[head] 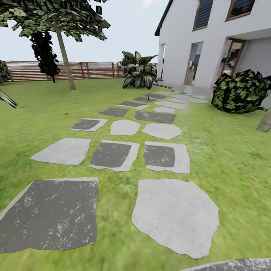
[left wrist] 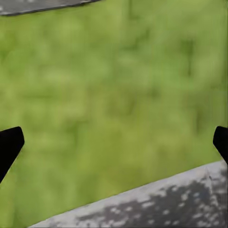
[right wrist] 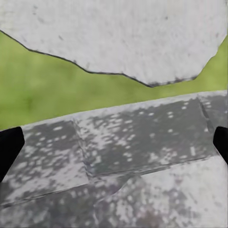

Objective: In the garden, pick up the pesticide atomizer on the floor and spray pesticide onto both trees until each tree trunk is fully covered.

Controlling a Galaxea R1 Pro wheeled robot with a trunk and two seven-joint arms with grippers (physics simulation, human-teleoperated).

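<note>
Head view: grey stone slabs [head: 113, 154] run across lawn [head: 233, 158] toward white house [head: 210, 41]; tree trunk [head: 64, 56] far left before slatted fence [head: 94, 70]; left gripper [left wrist: 114, 145] spread wide, empty, over grass; right gripper [right wrist: 114, 147] likewise, over paving.

Head view: 1 house [head: 226, 41], 1 fence [head: 75, 70], 1 tall tree [head: 64, 52], 1 second trunk [head: 265, 120] at the right edge, 3 shrubs, approx. 20 paving slabs.
</note>
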